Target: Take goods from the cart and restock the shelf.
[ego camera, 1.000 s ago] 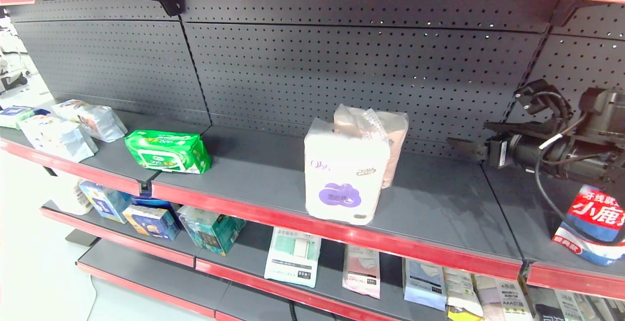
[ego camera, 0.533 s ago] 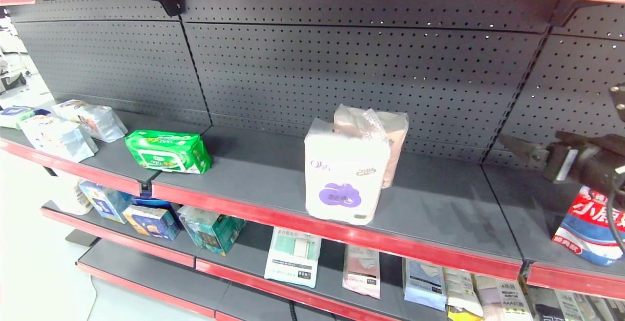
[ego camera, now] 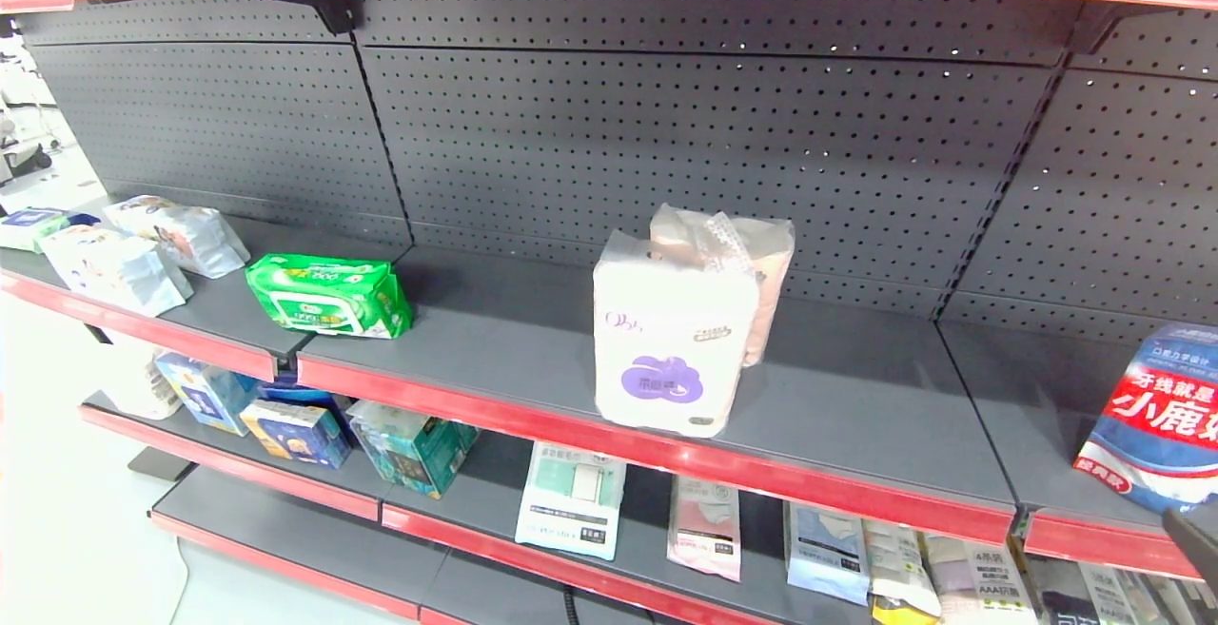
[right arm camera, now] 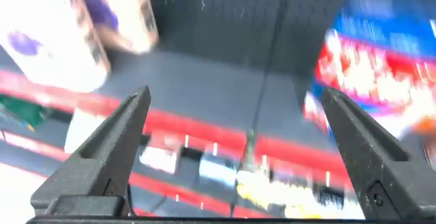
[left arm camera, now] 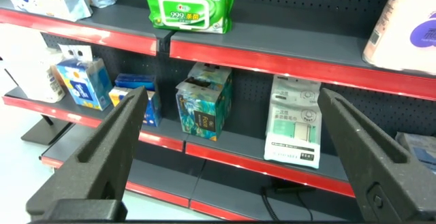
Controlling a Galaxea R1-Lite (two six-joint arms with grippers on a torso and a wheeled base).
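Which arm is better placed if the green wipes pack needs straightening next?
Left, probably. The left claw, open, faces the green wipes pack; the right claw, also open, faces the blue-and-red bag far off along the shelf.

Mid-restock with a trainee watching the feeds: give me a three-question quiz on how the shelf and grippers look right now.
1. True or false: the green plastic wipes pack lies on the same level of the red-edged grey metal shelf as the white tissue-roll pack with purple print.
2. What stands just behind that white pack? A) a beige plastic-wrapped pack B) a glass bottle C) a cardboard crate
3. Fill in: the left gripper has its fingers ____, holding nothing.

Key: 1 true; 2 A; 3 open.
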